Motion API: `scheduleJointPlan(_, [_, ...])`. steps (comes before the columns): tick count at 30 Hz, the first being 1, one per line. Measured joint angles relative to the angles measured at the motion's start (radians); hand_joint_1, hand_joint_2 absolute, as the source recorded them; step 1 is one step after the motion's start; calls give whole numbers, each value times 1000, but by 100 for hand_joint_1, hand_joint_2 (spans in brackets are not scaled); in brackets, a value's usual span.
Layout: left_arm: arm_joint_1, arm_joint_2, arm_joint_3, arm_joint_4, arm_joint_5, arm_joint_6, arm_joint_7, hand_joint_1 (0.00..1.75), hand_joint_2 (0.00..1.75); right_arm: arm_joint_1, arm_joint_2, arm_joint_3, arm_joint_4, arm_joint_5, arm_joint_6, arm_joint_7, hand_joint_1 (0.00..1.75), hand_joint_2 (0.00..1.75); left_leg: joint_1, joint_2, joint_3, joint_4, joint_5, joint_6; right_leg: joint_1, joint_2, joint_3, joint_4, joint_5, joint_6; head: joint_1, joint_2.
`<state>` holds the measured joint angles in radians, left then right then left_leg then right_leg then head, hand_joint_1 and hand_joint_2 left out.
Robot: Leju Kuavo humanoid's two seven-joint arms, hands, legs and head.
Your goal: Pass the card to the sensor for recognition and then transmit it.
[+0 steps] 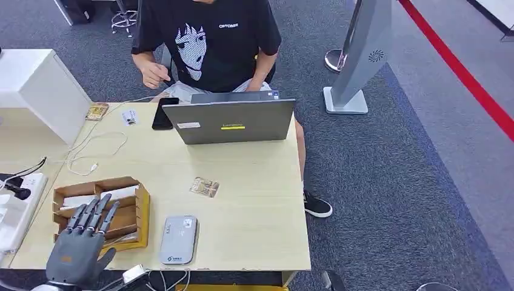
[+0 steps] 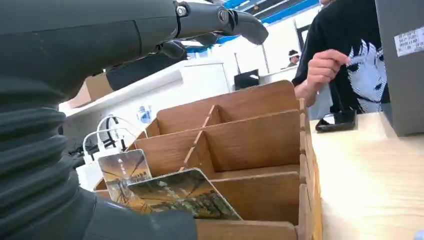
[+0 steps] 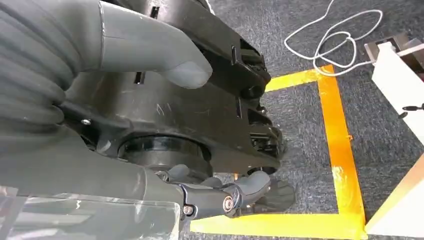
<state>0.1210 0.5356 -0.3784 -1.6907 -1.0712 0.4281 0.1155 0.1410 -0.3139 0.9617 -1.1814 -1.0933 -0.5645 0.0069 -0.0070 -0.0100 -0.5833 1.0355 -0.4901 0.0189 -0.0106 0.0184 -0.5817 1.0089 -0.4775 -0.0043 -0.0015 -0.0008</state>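
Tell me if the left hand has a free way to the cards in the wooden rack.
Probably yes: the left hand hovers open right over the rack, and the cards stand upright with nothing covering them.

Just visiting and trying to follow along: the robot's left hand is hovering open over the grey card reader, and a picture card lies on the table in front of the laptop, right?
Not quite. In the head view the left hand hovers open over the wooden divided card box, not the flat grey card reader beside it. The picture card does lie on the light wooden table before the grey laptop.
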Motion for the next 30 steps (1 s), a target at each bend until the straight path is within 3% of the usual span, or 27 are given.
scheduleJointPlan(6, [0,0,0,0,-14,-72,59,0,175,1,-3,13,-13,-8,-13,-3,0,175,0,0,0,0,0,0,0,0,0,0,0,0,0,0])
scheduleJointPlan(15, [-2,0,0,0,-16,-71,70,0,175,0,-8,20,-21,-7,-13,-3,0,175,0,0,0,0,0,0,0,0,0,0,0,0,0,0])
scheduleJointPlan(16, [-3,-1,0,0,-16,-69,70,24,175,-1,-8,20,-21,-6,-12,-2,0,175,0,0,0,0,0,0,0,0,0,0,0,0,0,0])
scheduleJointPlan(17, [-3,-2,0,0,-17,-67,70,61,175,-1,-8,21,-21,-6,-11,-2,0,175,0,0,0,0,0,0,0,0,0,0,0,0,0,0])
scheduleJointPlan(18, [-3,-2,0,0,-18,-66,70,175,175,-1,-8,21,-21,-6,-11,-2,0,175,0,0,0,0,0,0,0,0,0,0,0,0,0,0])
scheduleJointPlan(30, [-3,-3,0,0,-21,-63,70,175,175,-2,-8,22,-21,0,-9,-2,0,175,0,0,0,0,0,0,0,0,0,0,0,0,0,0])
